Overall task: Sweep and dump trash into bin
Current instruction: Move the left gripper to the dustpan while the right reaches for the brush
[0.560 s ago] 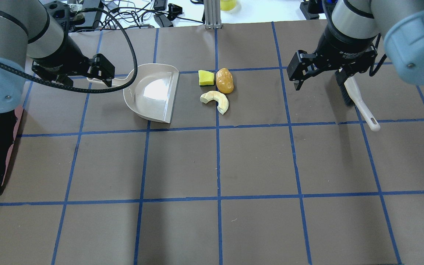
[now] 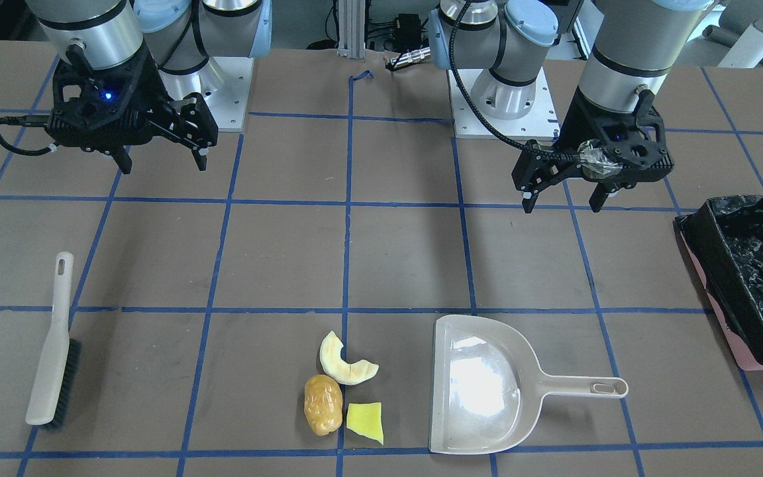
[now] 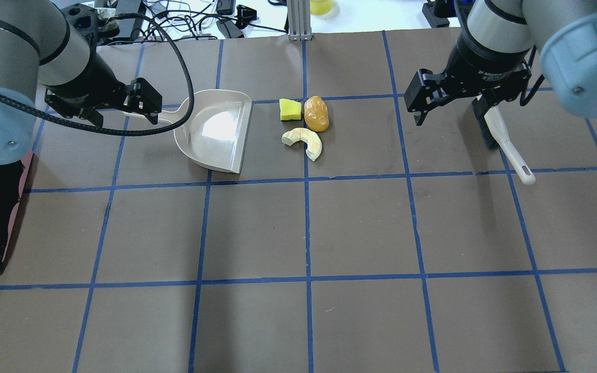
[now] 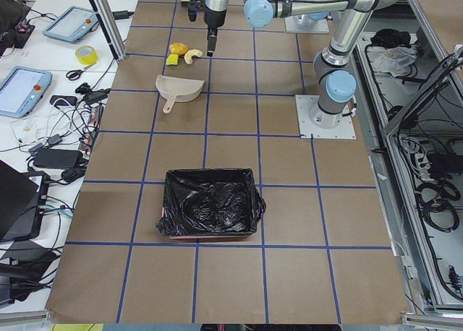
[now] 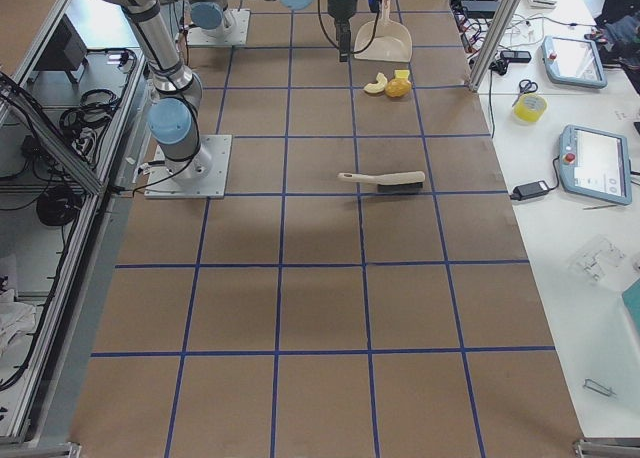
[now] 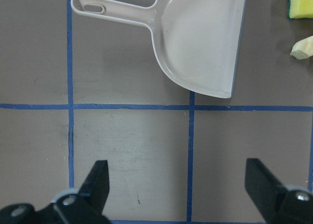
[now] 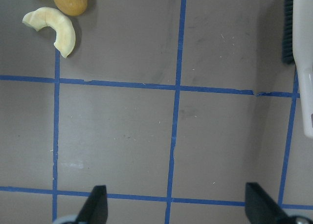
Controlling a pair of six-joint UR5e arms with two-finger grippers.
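Observation:
The trash lies together on the table: a pale melon-rind slice (image 3: 303,142), an orange-brown potato-like lump (image 3: 316,113) and a yellow wedge (image 3: 290,109). They also show in the front view: slice (image 2: 345,361), lump (image 2: 323,404), wedge (image 2: 364,422). The pink bin (image 3: 16,207) with its black bag stands at the table's left edge (image 2: 719,311). My left gripper (image 3: 119,110) is open and empty, hovering above the table near the dustpan's handle. My right gripper (image 3: 451,115) is open and empty, hovering by the brush.
A beige dustpan (image 3: 215,129) lies left of the trash, its mouth facing it (image 6: 200,43). A beige brush with dark bristles (image 3: 506,142) lies right of the trash (image 2: 53,344). Cables and devices lie beyond the table's far edge.
Both grippers have stayed in place. The trash, dustpan and brush have not moved.

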